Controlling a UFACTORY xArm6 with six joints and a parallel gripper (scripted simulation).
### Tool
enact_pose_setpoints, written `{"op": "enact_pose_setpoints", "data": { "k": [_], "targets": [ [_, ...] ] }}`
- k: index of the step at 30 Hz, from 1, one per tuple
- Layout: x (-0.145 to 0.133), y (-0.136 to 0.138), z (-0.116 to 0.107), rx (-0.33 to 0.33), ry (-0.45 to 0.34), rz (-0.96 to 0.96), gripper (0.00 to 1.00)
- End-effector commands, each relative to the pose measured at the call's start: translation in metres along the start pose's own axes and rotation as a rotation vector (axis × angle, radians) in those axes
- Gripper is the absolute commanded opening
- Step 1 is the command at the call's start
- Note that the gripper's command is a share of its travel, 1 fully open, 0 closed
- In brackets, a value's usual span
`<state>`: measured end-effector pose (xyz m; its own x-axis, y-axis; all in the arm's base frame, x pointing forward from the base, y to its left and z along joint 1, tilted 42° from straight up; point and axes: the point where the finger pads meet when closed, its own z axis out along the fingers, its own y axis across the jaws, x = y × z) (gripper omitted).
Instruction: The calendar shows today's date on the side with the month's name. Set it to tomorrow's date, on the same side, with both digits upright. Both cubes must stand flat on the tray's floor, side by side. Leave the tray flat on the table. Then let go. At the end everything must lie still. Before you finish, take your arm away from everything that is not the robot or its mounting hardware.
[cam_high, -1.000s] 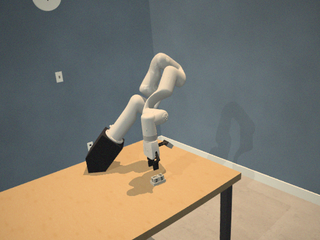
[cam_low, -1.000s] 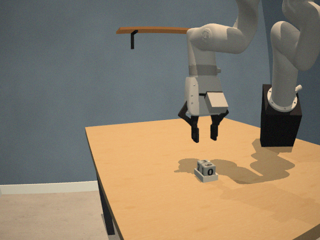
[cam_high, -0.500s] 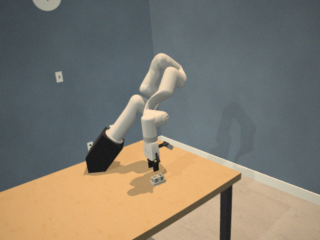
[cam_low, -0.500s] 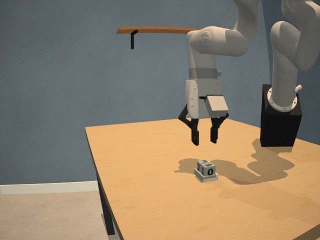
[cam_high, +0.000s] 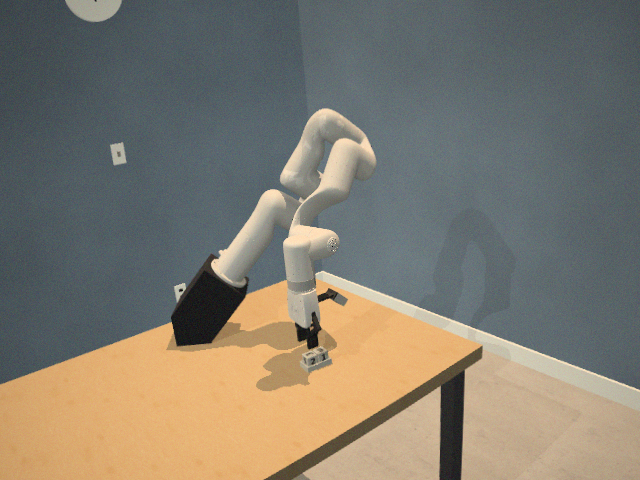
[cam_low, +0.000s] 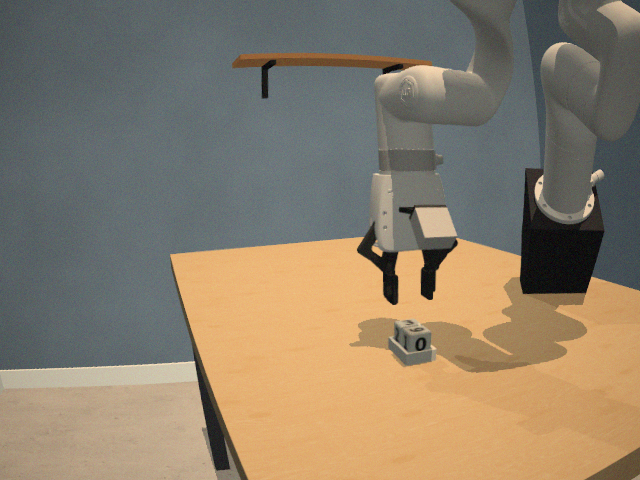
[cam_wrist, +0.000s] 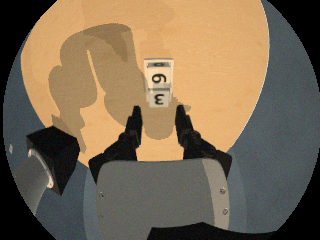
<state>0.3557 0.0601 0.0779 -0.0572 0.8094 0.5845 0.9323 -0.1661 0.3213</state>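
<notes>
A: "Materials and shapes, please?"

B: "One table (cam_high: 170, 413) (cam_low: 310, 372) (cam_wrist: 215, 50), pale wood finish, fine grain, straight edges. One tray (cam_high: 316, 365) (cam_low: 421, 357) (cam_wrist: 159, 59), light grey, shallow, oblong, flat on the wood. Two cubes, whitish, dark digits: the 2 cube (cam_high: 310, 358) (cam_low: 398, 330) (cam_wrist: 159, 98) and the 1 cube (cam_high: 323, 354) (cam_low: 417, 341) (cam_wrist: 159, 79), side by side within the low walls (a 0 on the latter's end face, too)."

A: "And the gripper (cam_high: 306, 342) (cam_low: 409, 299) (cam_wrist: 158, 113)?"

B: "White housing, smooth; black fingers (cam_high: 312, 338) (cam_low: 390, 288), slim, angular, jointed. Partly spread, with nothing pinched."

A: "Tray and cubes relative to the tips?"

B: "Below, on the table, apart from both. In the wrist view, beyond the tips and roughly centred on the gap. Long side of the tray, same view: up and down the frame."
</notes>
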Motion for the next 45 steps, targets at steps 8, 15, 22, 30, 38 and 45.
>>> {"op": "enact_pose_setpoints", "data": {
  "k": [8,15,22,30,38,45],
  "targets": [
    [0.0,0.001,0.015,-0.003,0.0,-0.001,0.49],
    [0.0,0.001,0.022,-0.003,0.0,-0.001,0.49],
    [0.0,0.001,0.024,-0.003,0.0,-0.001,0.49],
    [0.0,0.001,0.025,-0.003,0.0,-0.001,0.49],
    [0.0,0.001,0.025,-0.003,0.0,-0.001,0.49],
    [0.0,0.001,0.025,-0.003,0.0,-0.001,0.49]
  ]
}}
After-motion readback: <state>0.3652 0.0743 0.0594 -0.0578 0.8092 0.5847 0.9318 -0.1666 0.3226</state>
